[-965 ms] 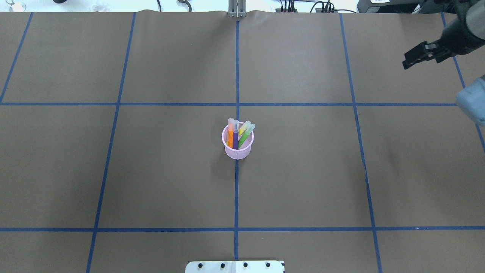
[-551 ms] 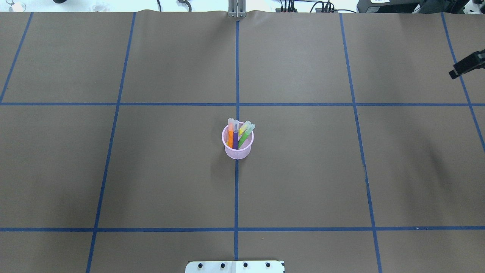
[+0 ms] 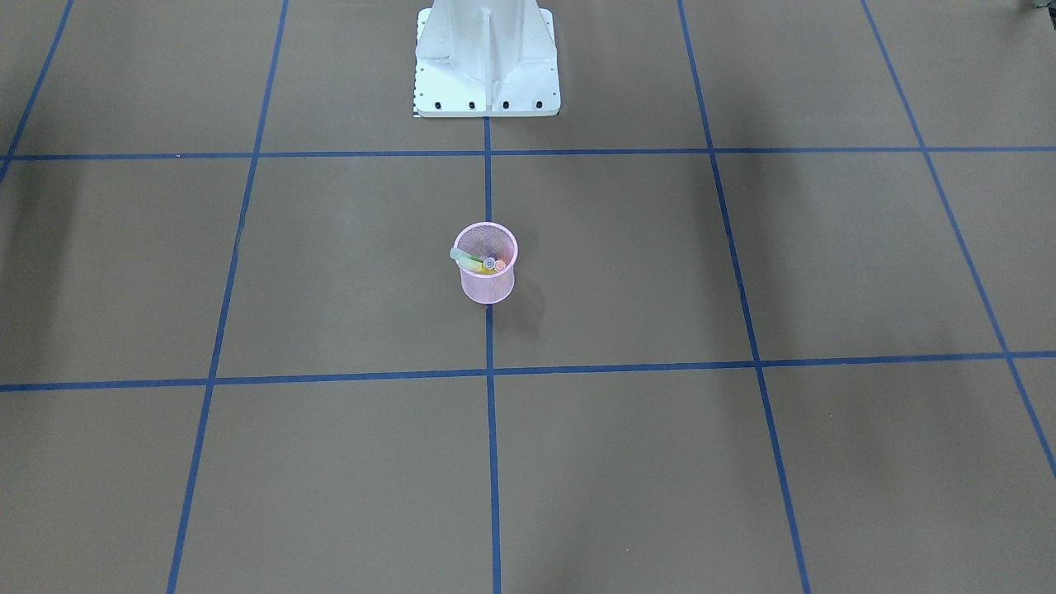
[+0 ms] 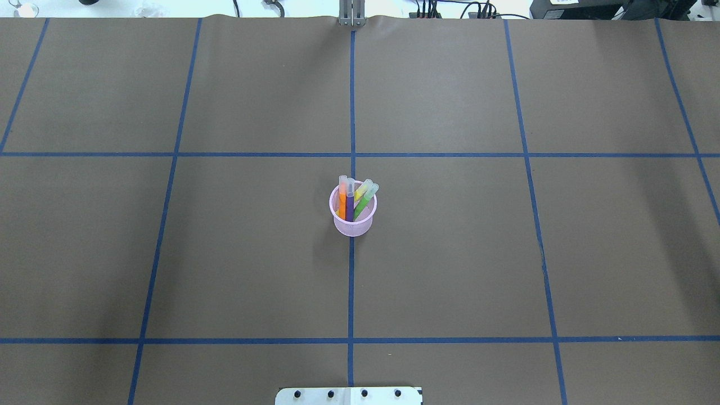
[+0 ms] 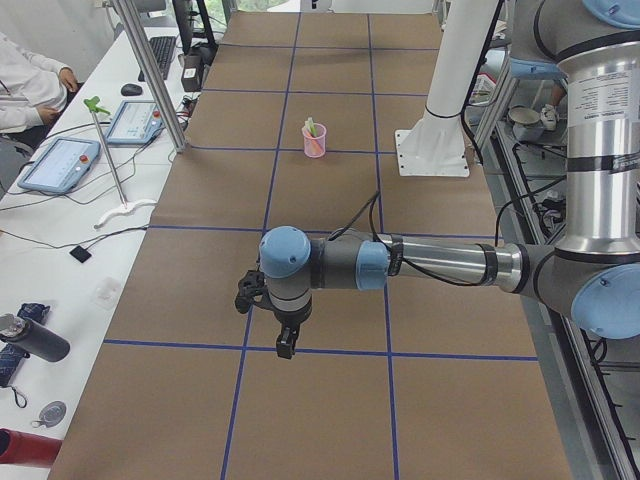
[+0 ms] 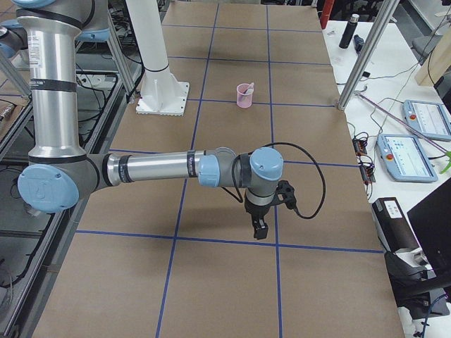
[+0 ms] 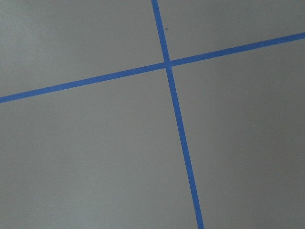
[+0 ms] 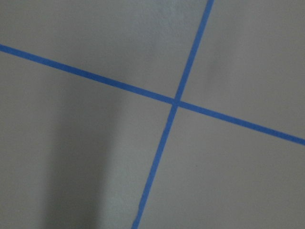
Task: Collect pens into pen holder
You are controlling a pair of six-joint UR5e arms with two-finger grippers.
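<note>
The pink wire-mesh pen holder (image 4: pixel 352 224) stands upright at the table's middle, on a blue tape line; it also shows in the front view (image 3: pixel 487 285) and both side views (image 5: pixel 314 146) (image 6: pixel 244 98). Several pens stand in it: orange (image 4: pixel 342 203), purple (image 4: pixel 350 206), green (image 4: pixel 366 200) and yellow (image 4: pixel 363 190), caps up. No pen lies on the table. My left gripper (image 5: pixel 287 345) and right gripper (image 6: pixel 259 231) hang over the table's two ends, far from the holder. I cannot tell whether either is open or shut.
The brown table cover (image 4: pixel 450 253) carries a grid of blue tape lines. A white post (image 3: pixel 487 62) stands behind the holder. Tablets, cables and bottles lie on the side benches (image 5: pixel 60 165). Both wrist views show only tape crossings.
My right gripper has moved right and out of the overhead view. The holder and the pens have not moved.
</note>
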